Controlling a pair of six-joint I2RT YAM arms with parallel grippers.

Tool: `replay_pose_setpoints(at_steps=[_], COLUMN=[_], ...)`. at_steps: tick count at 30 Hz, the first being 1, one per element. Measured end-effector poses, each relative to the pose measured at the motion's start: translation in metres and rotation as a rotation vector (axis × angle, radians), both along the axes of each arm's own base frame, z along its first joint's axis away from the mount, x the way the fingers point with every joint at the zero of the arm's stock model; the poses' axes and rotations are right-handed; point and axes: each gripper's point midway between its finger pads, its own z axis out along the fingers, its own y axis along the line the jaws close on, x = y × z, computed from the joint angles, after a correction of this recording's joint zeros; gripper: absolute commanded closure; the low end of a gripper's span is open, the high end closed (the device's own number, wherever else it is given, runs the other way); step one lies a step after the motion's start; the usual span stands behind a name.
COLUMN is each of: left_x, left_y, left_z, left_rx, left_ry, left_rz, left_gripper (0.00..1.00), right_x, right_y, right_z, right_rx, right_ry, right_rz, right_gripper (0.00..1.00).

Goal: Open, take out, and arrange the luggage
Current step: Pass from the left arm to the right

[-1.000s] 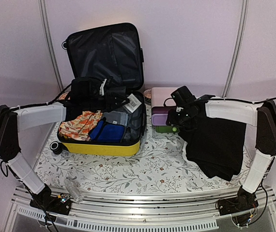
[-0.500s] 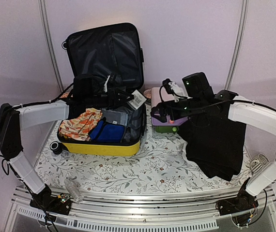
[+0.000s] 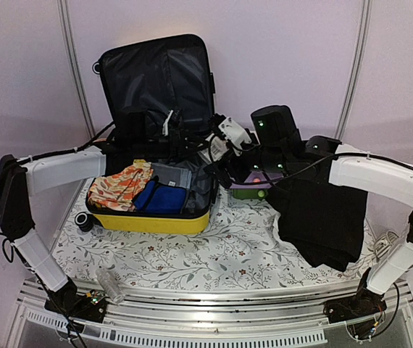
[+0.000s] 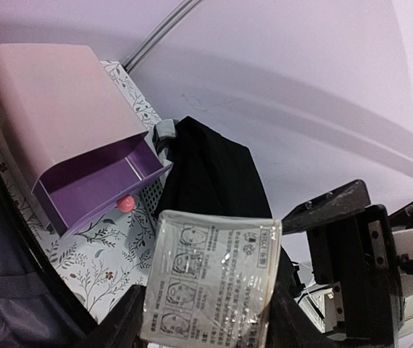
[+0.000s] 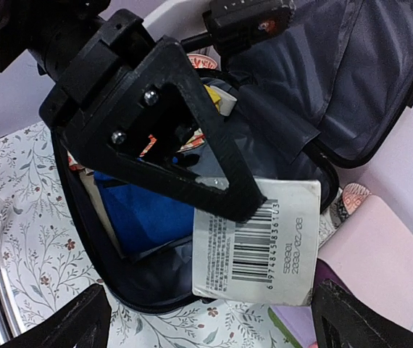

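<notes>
The yellow luggage [image 3: 152,221] lies open at the left of the table, its black-lined lid [image 3: 156,80] standing upright. An orange patterned cloth [image 3: 119,187] and a blue cloth [image 3: 161,197] lie inside. My left gripper [image 3: 195,145] hovers over the luggage's right rim, shut on a flat white packet [image 4: 210,283] whose barcode side [image 5: 261,243] shows in the right wrist view. My right gripper [image 3: 221,159] is right next to it, open, with one fingertip [image 5: 69,326] on each side of the packet and below it, not touching.
A pink drawer box [image 4: 54,123] with its purple drawer pulled out stands right of the luggage. A black garment [image 3: 322,217] is spread on the right. A small black cylinder [image 3: 85,221] sits by the luggage's left corner, a clear bottle [image 3: 109,283] at the front edge.
My right arm has swung up and left from the purple drawer to the luggage's right rim, and its jaws have opened. The left gripper has raised the packet slightly toward it.
</notes>
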Motion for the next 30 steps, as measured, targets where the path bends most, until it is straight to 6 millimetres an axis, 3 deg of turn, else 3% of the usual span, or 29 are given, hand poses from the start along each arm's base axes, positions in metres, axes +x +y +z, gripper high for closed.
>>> replay_pose_setpoints(at_steps=[8, 13, 18, 21, 23, 27, 30], left_x=[-0.002, -0.003, -0.003, -0.003, -0.003, -0.004, -0.004], left_y=[-0.001, -0.002, -0.002, -0.002, -0.002, -0.002, 0.002], left_z=[-0.003, -0.003, -0.004, -0.005, -0.005, -0.003, 0.003], left_rx=[0.007, 0.006, 0.007, 0.011, 0.008, 0.006, 0.001], left_ry=[0.017, 0.022, 0.027, 0.035, 0.042, 0.037, 0.024], left_rz=[-0.001, -0.002, -0.004, -0.002, -0.001, -0.005, 0.013], left_gripper=[0.54, 0.55, 0.55, 0.54, 0.45, 0.03, 0.02], right_x=[0.013, 0.024, 0.033, 0.036, 0.036, 0.037, 0.040], right_y=[0.011, 0.013, 0.016, 0.014, 0.014, 0.013, 0.009], right_z=[0.003, -0.007, -0.016, -0.017, -0.016, -0.017, -0.020], right_rx=[-0.034, -0.071, -0.100, -0.107, -0.104, -0.104, -0.098], right_ry=[-0.091, -0.109, -0.117, -0.120, -0.118, -0.116, -0.090], right_rz=[-0.020, -0.055, -0.079, -0.096, -0.099, -0.102, -0.108], right_gripper=[0.07, 0.13, 0.41, 0.50, 0.53, 0.54, 0.57])
